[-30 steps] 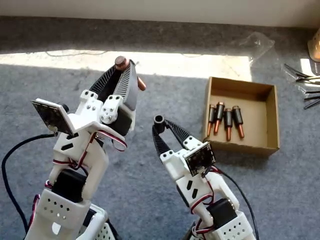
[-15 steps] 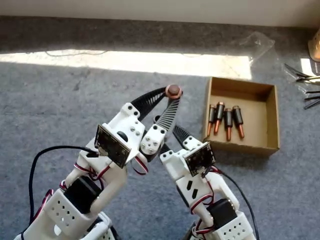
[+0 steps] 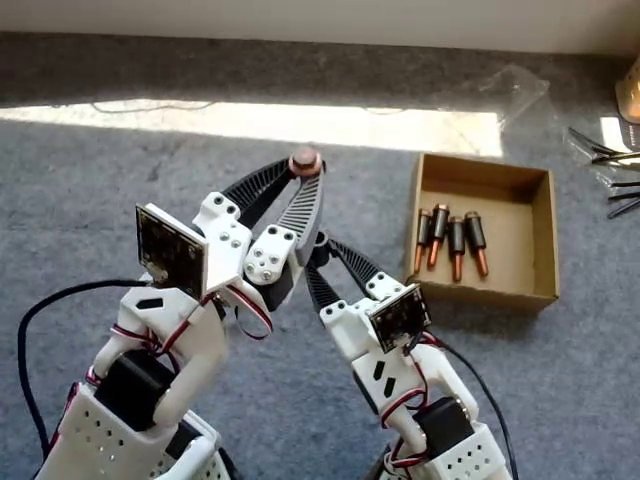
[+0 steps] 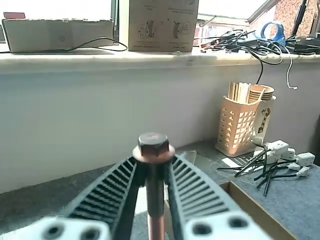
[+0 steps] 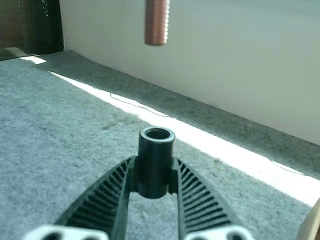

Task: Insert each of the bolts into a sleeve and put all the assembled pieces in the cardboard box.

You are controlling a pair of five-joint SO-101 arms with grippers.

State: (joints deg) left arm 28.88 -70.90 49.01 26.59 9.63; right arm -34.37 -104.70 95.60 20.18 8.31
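Note:
My left gripper (image 3: 303,172) is shut on a copper bolt (image 4: 153,170), held upright with its hex head (image 3: 304,160) on top. My right gripper (image 3: 320,247) is shut on a short black sleeve (image 5: 156,161), its open bore facing up. The bolt's threaded tip (image 5: 157,22) hangs above the sleeve, with a gap between them. In the high view the bolt sits a little beyond the sleeve (image 3: 319,240). To the right lies the cardboard box (image 3: 533,245) holding several assembled bolt-and-sleeve pieces (image 3: 451,241) side by side.
Grey carpet covers the table, with a sunlit strip (image 3: 250,122) along the far side. Black cable ties (image 3: 605,150) and a clear plastic bag (image 3: 515,90) lie beyond the box. A cream basket (image 4: 241,125) stands by the wall.
The left arm swung right with the bolt, then drew back slightly left, ending with the bolt above and just beyond the sleeve. The right arm has kept still.

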